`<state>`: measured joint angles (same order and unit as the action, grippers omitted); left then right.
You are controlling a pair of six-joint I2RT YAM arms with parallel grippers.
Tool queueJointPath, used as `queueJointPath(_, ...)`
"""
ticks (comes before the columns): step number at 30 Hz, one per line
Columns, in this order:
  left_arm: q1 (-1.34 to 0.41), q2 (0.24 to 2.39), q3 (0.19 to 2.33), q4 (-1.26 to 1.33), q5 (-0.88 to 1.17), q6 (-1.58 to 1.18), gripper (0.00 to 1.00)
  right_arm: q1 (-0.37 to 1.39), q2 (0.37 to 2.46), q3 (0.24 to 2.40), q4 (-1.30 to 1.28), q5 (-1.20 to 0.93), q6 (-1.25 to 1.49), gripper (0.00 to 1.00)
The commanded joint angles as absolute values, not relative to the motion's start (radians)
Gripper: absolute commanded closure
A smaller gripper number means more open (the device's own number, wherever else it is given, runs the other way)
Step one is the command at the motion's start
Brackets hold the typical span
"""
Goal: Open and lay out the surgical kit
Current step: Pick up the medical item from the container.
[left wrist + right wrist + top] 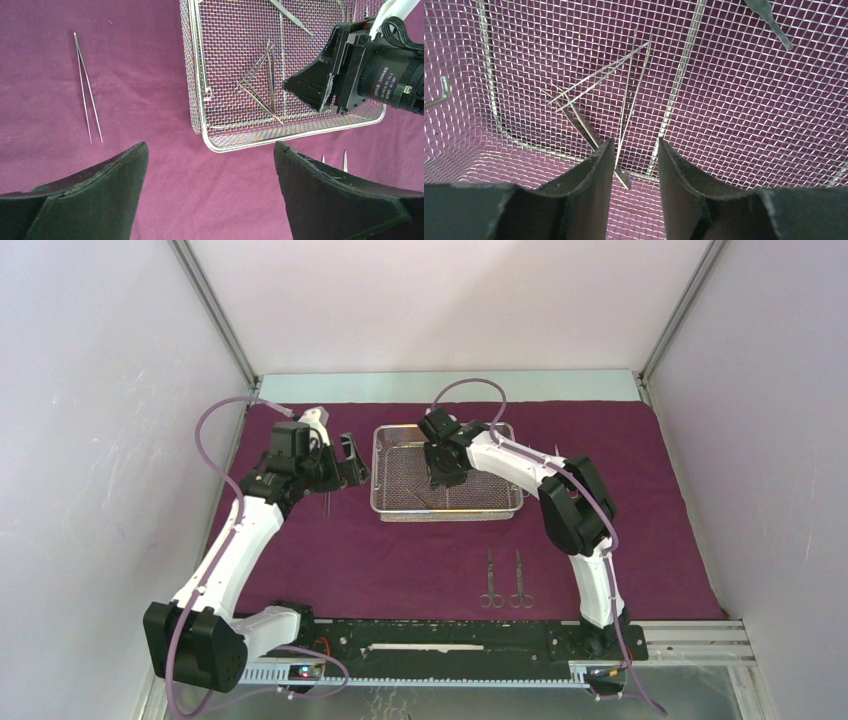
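Plainly, we see slim steel tweezers (630, 100) crossed in a loose triangle on the silver wire-mesh tray (450, 517), directly beneath the right end effector (635, 145). Its fingers stand narrow, straddling one pair's near end without clearly pinching it. That pair's long axis runs straight away from the fingertips. The left end effector (210, 150) gapes wide over the flat maroon cloth (400, 560), with the tray's rounded corner just ahead.

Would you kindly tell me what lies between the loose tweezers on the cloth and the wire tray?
Only bare maroon cloth separates the tweezers from the tray; the left wrist view shows it.
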<state>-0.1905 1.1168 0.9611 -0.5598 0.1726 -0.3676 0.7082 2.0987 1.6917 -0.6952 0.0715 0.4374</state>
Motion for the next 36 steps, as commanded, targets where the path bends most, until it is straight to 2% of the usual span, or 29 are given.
queueJointPath(1,-0.195,1.091,0.931,-0.526,0.197,-0.383,0.0,0.723,2.107,1.734,-0.709,0.118,0.493,0.55)
queueJointPath(14,-0.195,1.091,0.926,-0.525,0.204,-0.388,0.0,0.758,2.151,1.746,-0.699,0.118,0.514,0.62)
queueJointPath(36,-0.195,1.106,0.924,-0.525,0.201,-0.394,0.0,0.778,2.183,1.726,-0.703,0.146,0.545,0.81)
